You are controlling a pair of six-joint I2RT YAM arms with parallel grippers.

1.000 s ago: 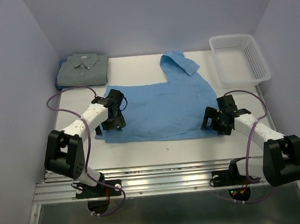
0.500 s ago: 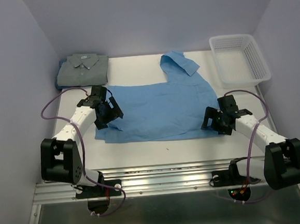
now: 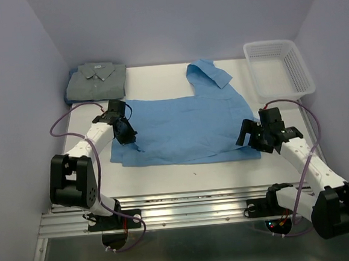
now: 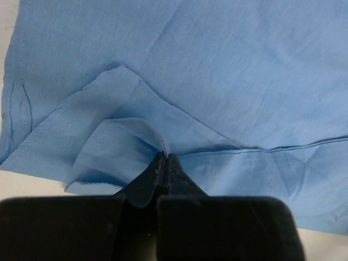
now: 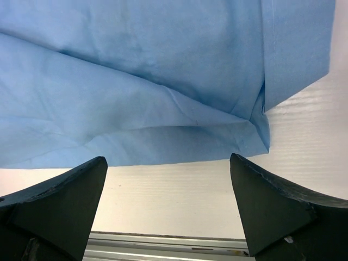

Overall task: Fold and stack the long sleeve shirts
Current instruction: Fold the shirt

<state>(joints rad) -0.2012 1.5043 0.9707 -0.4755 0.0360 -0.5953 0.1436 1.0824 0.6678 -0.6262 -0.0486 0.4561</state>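
Top external view: the left gripper point(image 3: 127, 136) pinches a fold at the left edge of the blue shirt point(image 3: 189, 126) — spread flat on the table point(image 3: 166, 173), long axis running left to right — while the right gripper point(image 3: 253, 141), jaws spread wide and empty, hangs at its near right corner, the closer arm for that end.

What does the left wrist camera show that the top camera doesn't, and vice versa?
Left wrist only: the left end effector shut on a raised fold of the blue shirt. Top only: the folded grey-green shirt, the white basket, the open right end effector by the blue shirt's near right corner. Both: the blue shirt spread on the table.
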